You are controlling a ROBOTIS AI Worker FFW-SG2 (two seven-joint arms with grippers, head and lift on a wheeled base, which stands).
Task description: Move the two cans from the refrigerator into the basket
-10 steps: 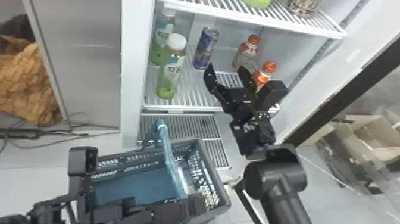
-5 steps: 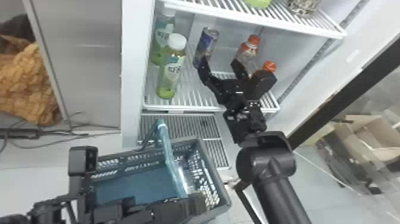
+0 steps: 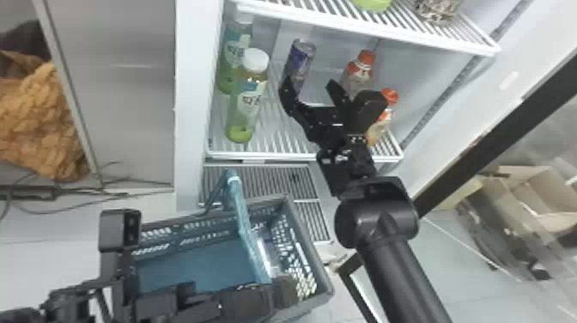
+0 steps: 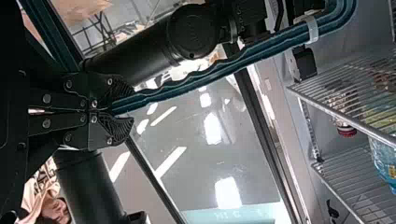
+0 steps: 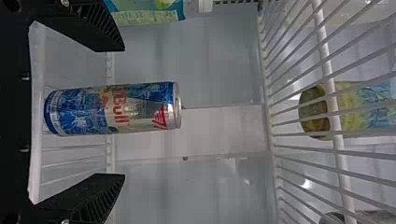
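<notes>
The right gripper (image 3: pixel 312 89) is empty and spread wide, its two fingers (image 5: pixel 79 198) on either side of a slim blue-and-silver drink can (image 3: pixel 300 60), with a visible gap on each side. The can stands upright on the refrigerator's (image 3: pixel 189 86) lower shelf (image 3: pixel 266 155), well back from the front edge, between white-capped bottles (image 3: pixel 247 116) toward the left edge and orange-capped bottles (image 3: pixel 358 73) toward the right.

The left gripper (image 3: pixel 277 292) is shut next to the blue handle (image 3: pixel 242 214) of the basket (image 3: pixel 310 245). The basket sits below the shelf's front edge; something clear and shiny (image 3: pixel 268 253) lies inside near its right wall, too indistinct to name.
</notes>
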